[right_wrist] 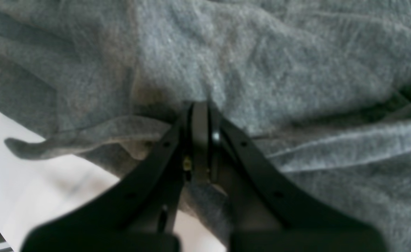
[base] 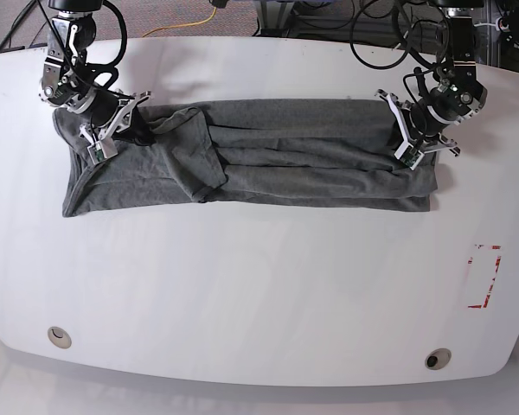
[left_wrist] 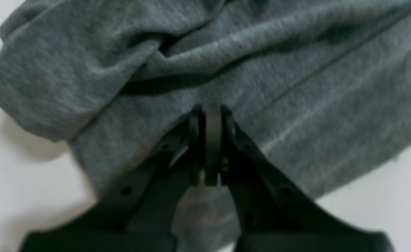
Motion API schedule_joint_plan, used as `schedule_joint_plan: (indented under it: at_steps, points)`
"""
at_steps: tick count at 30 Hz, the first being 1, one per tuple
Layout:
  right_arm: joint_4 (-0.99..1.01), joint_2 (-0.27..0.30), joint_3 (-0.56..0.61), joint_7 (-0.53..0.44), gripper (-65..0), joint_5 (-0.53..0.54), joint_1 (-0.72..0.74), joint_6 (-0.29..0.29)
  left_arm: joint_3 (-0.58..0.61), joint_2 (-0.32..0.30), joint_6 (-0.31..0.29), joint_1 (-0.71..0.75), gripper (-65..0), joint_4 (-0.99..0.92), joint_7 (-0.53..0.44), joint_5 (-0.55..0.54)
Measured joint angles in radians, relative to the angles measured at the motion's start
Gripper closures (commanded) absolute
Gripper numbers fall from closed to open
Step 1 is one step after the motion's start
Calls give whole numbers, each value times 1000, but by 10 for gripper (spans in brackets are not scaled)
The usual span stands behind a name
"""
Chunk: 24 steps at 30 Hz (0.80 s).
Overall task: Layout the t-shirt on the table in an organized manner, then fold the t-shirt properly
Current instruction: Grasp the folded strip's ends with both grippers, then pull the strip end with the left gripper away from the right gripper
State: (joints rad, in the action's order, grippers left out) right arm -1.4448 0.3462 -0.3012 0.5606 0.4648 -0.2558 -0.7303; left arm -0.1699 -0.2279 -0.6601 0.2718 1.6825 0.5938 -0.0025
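Both fingers (left_wrist: pixel 212 115) pinch the t-shirt (base: pixel 268 164)

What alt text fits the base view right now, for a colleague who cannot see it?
A heather-grey knit t-shirt lies bunched in a long wrinkled band across the glossy white table, each end pinched by a shut black gripper: right gripper, left gripper.

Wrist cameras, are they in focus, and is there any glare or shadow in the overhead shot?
Left wrist view: soft throughout, the black left gripper blurred where it pinches the heather-grey knit t-shirt. Right wrist view: cloth weave fairly sharp, the right gripper out of focus. Base view: sharp and evenly lit, faint sheen on the glossy white table, only a thin shadow under the shirt's edge.
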Motion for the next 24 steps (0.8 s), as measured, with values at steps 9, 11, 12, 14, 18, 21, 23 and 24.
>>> schedule_joint_plan:
  at_steps: [9,11,12,14,18,21,23,24]
  points:
    - [2,0,2,12,-2,-10,16,0,-74,-1,-6,-2,-138,127,90,-5]
    - [2,0,2,11,-2,-10,17,0,-104,-3,-5,-15,-201,144,114,-5]
    - [2,0,2,11,-2,-10,17,0,-111,-3,-2,-21,-254,146,119,-5]
    - [5,0,2,11,-2,-10,19,0,-127,-3,-3,-40,-325,148,124,-4]
    - [6,0,2,11,-2,-10,20,0,-156,3,-3,-58,-465,148,145,-20]
    - [6,0,2,10,-2,-9,19,0,-195,7,-4,-62,-532,147,161,-70]
    - [7,0,2,10,-2,-9,19,0,-227,6,-3,-65,-564,143,163,-127]
    - [7,-3,1,11,-2,-9,19,0,-246,5,-3,-69,-571,137,162,-167]
